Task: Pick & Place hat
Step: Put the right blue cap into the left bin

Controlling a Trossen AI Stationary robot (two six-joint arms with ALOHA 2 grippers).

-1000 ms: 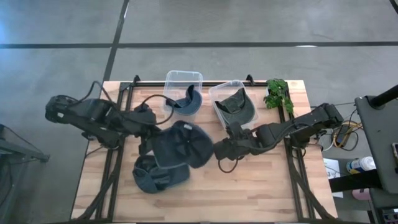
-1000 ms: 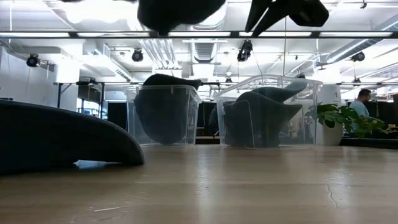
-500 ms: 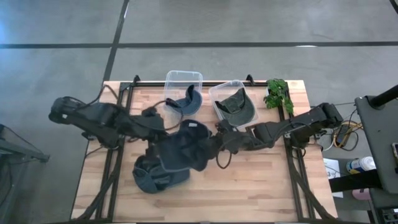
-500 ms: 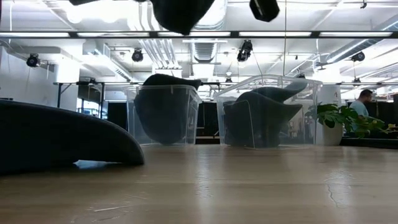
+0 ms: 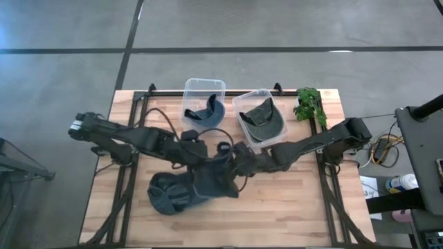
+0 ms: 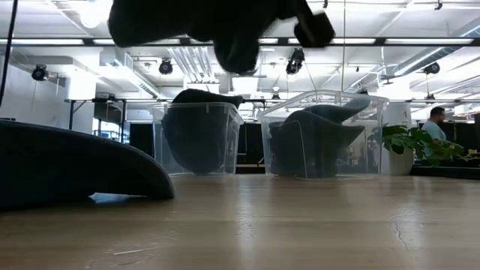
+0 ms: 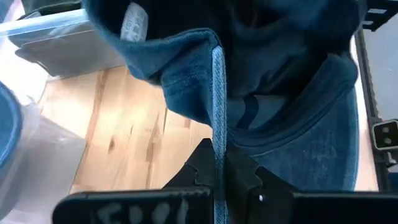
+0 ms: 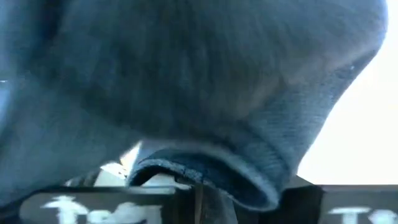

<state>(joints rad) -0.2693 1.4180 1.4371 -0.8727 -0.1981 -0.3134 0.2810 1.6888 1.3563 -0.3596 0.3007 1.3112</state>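
Together, left end effector [image 5: 205, 156], right end effector [image 5: 237, 156], clamping blue hat [image 5: 216, 176]

Count on the surface [image 5: 291, 207]: four hats, namely one held hat [image 5: 214, 176], one loose hat [image 5: 169, 197], and one in each bin. Two clear bins [image 5: 204, 86] [image 5: 250, 97]. One potted plant [image 5: 309, 104]. Two arms.

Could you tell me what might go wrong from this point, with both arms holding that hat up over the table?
1. The held hat hangs between the left gripper and right gripper, both pinching only its edge; uneven pulling could slip it free.
2. It hangs over the hat on the table and might snag it.
3. Both bins already hold hats, so space looks tight.
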